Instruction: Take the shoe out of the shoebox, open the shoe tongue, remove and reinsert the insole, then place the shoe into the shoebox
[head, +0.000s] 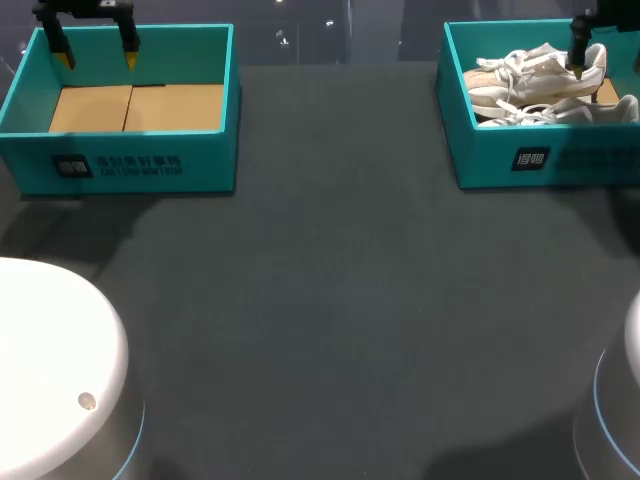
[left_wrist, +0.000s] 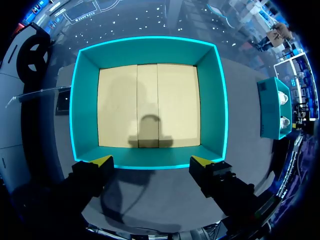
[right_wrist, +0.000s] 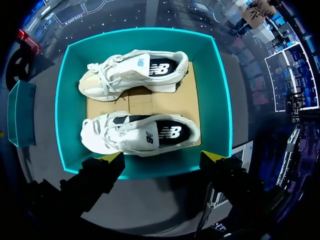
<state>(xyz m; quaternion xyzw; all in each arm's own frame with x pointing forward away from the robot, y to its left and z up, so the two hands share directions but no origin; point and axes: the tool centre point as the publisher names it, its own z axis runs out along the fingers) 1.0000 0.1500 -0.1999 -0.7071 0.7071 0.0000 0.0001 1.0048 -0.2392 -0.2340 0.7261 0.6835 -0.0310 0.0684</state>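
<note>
1. Right tool (right_wrist: 162, 156): fingers wide apart, nothing held, above shoebox (right_wrist: 216, 100) rim.
2. Both shoes lie in shoebox, side by side: near shoe (right_wrist: 140, 135) just ahead of the tool, far shoe (right_wrist: 132, 72) beyond it.
3. Left tool (left_wrist: 151, 161): wide apart, nothing held, over 2nd teal box (left_wrist: 210, 100), well apart from shoebox across table (head: 330, 300).
</note>
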